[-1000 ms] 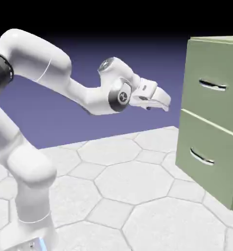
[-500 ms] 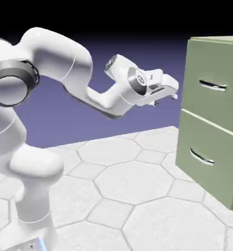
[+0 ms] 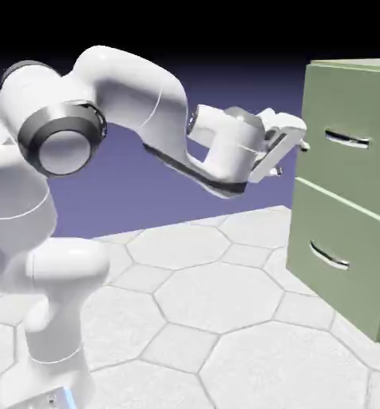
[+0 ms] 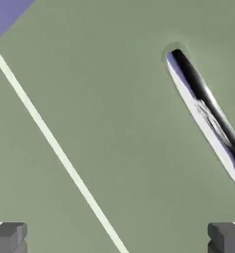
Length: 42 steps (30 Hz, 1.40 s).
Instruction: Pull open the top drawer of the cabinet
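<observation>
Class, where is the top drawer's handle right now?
In the exterior view, the top drawer's handle is at the right, above the lower drawer's handle and right of the gripper.

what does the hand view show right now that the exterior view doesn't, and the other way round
Only the hand view: a close look into the gap behind the top handle, with the open gripper framing the bottom edge.

Only the exterior view: the robot's arm, the pale tiled floor and the lower handle.

Both: the cabinet's green front, the pale line between its drawers and the top handle.
</observation>
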Motion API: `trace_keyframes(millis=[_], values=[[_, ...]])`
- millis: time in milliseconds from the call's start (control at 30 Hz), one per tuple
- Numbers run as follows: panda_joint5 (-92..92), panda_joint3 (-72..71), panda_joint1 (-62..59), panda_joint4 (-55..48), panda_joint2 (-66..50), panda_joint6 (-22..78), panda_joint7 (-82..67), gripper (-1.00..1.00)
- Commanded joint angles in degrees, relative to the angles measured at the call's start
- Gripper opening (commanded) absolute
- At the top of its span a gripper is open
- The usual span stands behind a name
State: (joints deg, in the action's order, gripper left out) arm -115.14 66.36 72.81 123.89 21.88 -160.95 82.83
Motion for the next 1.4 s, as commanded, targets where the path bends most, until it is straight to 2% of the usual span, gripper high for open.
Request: trace_keyframes(millis=[0, 567, 900, 933, 1367], values=[[-2.50, 1.44, 1.56, -0.80, -0.23, 0.28, 0.87, 0.00], [-44.58, 25.70, 27.93, -14.37, -4.18, 5.06, 15.63, 0.00], [-41.32, 39.53, 45.74, -24.61, 6.24, 5.22, 3.15, 0.00], [-41.32, 39.53, 45.74, -24.61, 6.25, 5.22, 3.15, -1.00], [-42.47, 17.82, 21.76, -10.85, 1.78, 7.73, 8.08, -1.00]])
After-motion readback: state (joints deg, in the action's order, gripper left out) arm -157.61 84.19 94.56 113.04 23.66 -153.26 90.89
